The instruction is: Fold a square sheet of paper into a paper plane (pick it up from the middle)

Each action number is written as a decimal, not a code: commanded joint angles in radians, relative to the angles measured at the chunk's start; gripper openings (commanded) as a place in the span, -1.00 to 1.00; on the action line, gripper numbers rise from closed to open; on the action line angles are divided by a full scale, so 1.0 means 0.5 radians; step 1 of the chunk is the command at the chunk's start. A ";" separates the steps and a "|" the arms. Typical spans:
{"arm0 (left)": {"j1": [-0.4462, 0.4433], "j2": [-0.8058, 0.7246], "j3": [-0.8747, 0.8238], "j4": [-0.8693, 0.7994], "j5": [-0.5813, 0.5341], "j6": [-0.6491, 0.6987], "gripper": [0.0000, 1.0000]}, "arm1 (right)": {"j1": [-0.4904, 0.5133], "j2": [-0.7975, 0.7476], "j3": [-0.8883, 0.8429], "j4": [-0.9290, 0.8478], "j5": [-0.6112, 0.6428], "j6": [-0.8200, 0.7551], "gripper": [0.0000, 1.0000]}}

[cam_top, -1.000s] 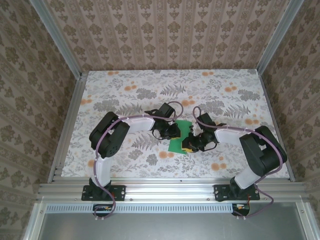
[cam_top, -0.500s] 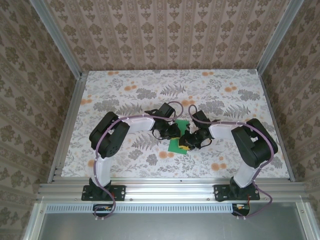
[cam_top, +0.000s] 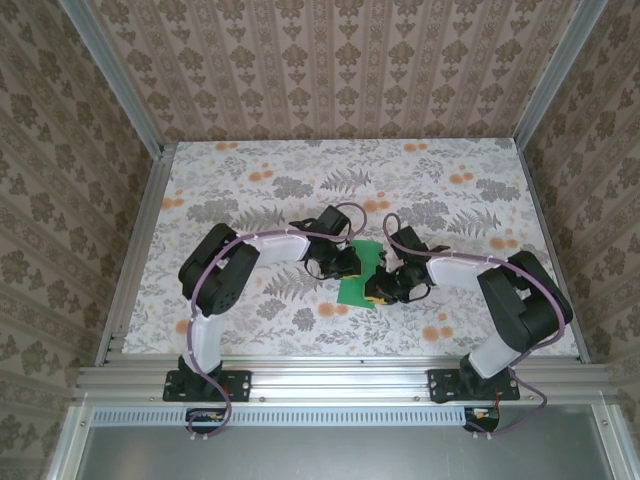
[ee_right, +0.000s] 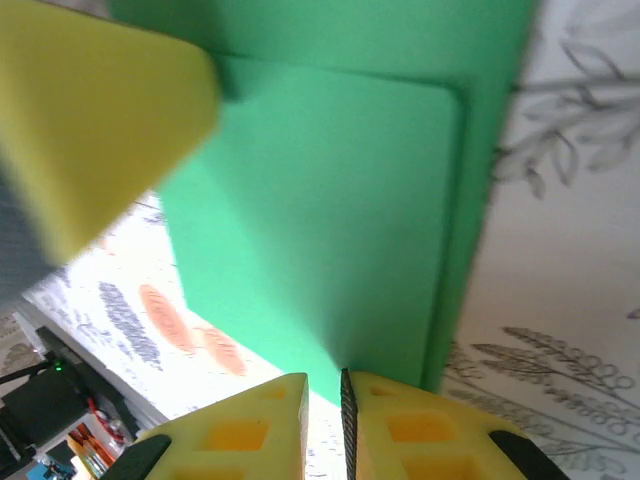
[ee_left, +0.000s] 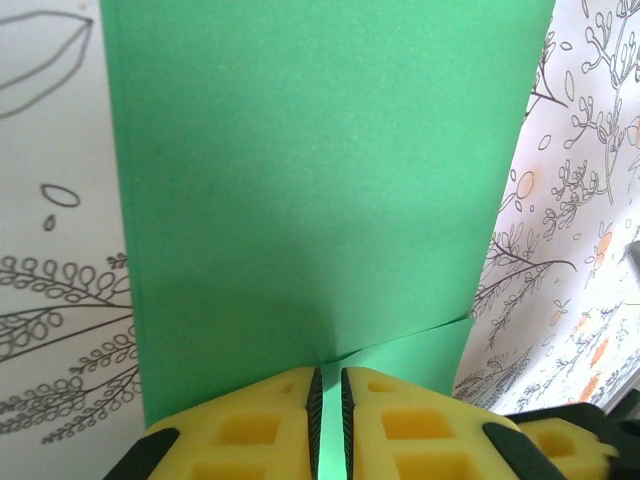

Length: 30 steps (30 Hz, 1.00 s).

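green paper (ee_left: 320, 170) lying flat on the table
my left fingers (ee_left: 250, 425) and right fingers (ee_right: 420, 430) are part open over it.

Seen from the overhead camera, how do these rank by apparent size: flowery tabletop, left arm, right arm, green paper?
1. flowery tabletop
2. left arm and right arm: about alike, so not ranked
3. green paper, partly covered by the arms

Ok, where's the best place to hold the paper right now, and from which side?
By its thin side edges, coming in from above at left and right. The paper is a flat, folded sheet with nothing thick to grab, so only an edge fits between jaws. The left gripper and right gripper would pinch opposite edges that way, which should keep it taut.
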 commanded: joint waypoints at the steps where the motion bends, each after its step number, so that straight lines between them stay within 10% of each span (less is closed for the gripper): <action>1: -0.011 0.055 0.035 -0.117 -0.029 0.049 -0.66 | 0.025 0.076 -0.114 0.088 0.044 0.066 -0.64; 11: -0.011 0.055 0.040 -0.133 -0.029 0.060 -0.66 | 0.052 -0.292 -0.063 -0.217 0.188 0.046 -0.64; 30: -0.020 0.056 0.039 -0.144 -0.023 0.091 -0.66 | 0.137 -0.289 -0.410 0.321 0.309 0.448 -0.64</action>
